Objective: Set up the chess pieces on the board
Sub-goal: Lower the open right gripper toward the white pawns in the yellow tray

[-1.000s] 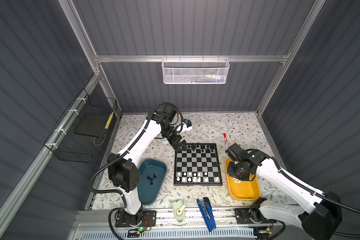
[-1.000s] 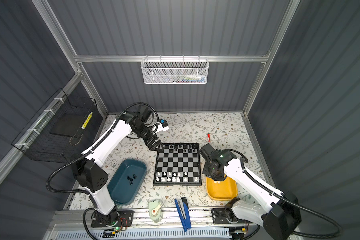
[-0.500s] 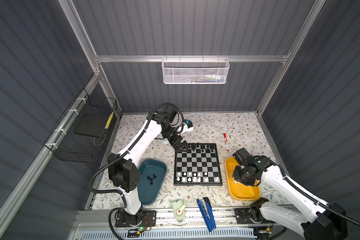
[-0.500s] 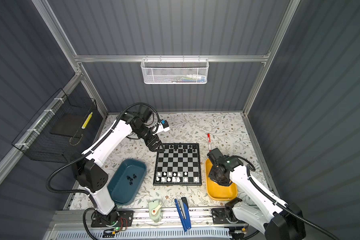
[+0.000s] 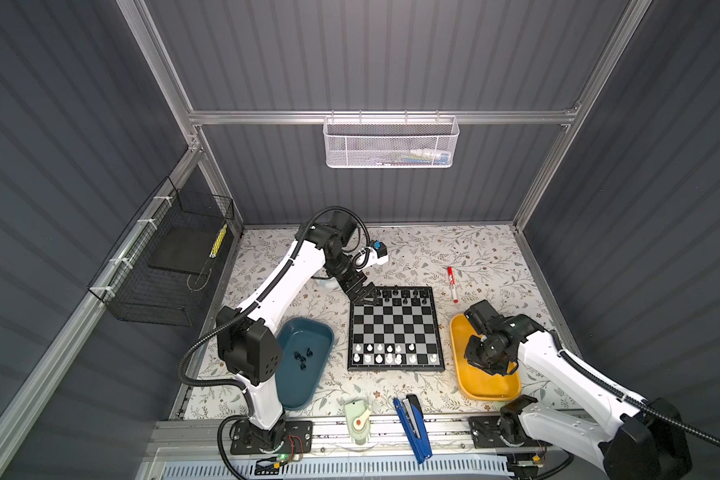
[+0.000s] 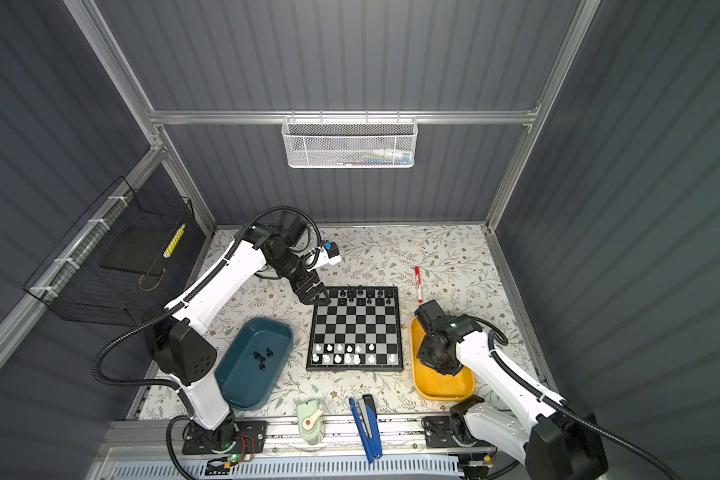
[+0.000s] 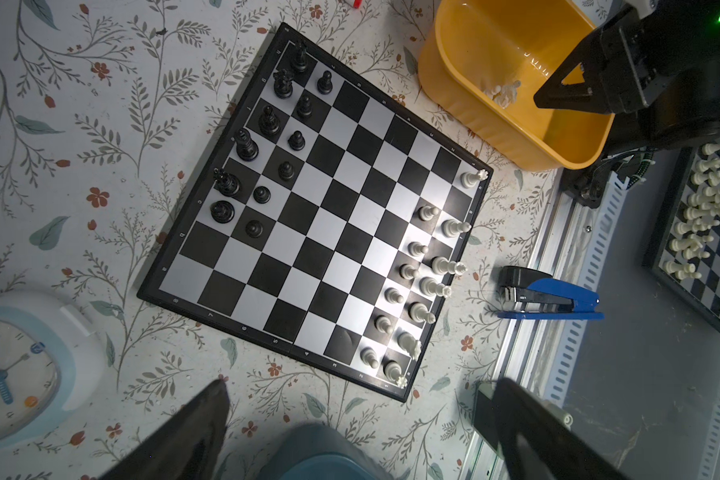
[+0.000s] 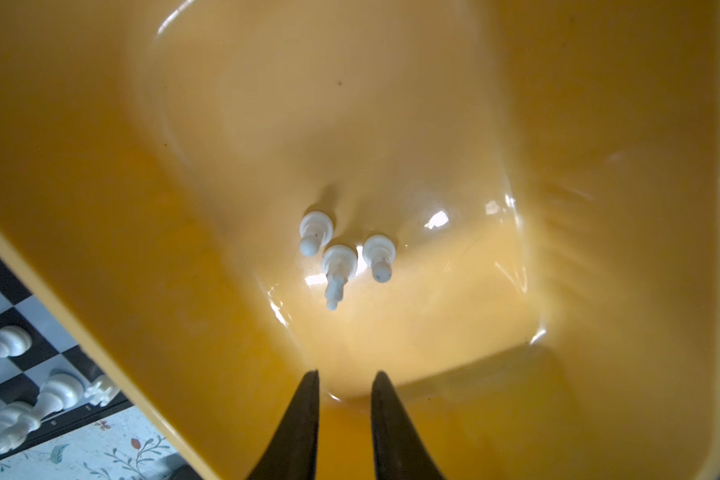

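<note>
We had most chess pieces (image 7: 427, 212) on the board (image 5: 393, 328); three white (image 8: 339, 266) lay in the yellow tray (image 8: 142, 208) at 3 o'clock, four black (image 5: 302, 358) at 8; right gripper (image 8: 346, 376) and left gripper (image 7: 360, 388) stood parted, empty.

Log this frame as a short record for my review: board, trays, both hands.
board: black pieces along far edge, white pieces along near edge, gaps in both sets
teal tray: four spare black pieces
yellow tray: three spare white pieces, clustered
left hand: open, empty, near board's far left corner
right hand: over yellow tray, slightly open, holding nothing
</note>
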Robot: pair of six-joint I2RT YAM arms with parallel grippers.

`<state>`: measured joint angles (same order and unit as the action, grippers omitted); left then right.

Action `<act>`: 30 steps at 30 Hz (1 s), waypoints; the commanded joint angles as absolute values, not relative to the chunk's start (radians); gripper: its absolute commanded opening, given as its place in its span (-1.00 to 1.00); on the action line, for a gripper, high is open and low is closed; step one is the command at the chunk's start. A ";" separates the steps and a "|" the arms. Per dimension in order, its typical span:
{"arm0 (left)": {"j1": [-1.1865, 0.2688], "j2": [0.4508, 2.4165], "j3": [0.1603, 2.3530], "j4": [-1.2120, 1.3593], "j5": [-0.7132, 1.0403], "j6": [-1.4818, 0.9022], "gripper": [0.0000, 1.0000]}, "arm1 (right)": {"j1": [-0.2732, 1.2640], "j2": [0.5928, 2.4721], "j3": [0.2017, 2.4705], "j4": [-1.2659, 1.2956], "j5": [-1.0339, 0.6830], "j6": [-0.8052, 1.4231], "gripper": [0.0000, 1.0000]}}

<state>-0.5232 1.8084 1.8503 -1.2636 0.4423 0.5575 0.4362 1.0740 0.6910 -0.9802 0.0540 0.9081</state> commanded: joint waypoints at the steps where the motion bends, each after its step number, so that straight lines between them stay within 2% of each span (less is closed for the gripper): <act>1: -0.531 1.807 1.861 -1.284 0.431 0.563 0.99 | 0.430 1.089 0.677 -0.964 0.057 0.891 -0.50; 30: -0.548 1.821 1.868 -1.287 0.370 0.566 0.99 | 0.420 1.181 0.640 -0.873 0.066 0.870 -0.55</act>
<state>-0.5392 1.8088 1.8503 -1.2636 0.3805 0.5575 0.4232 1.1755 0.6468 -0.8673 0.0525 0.8806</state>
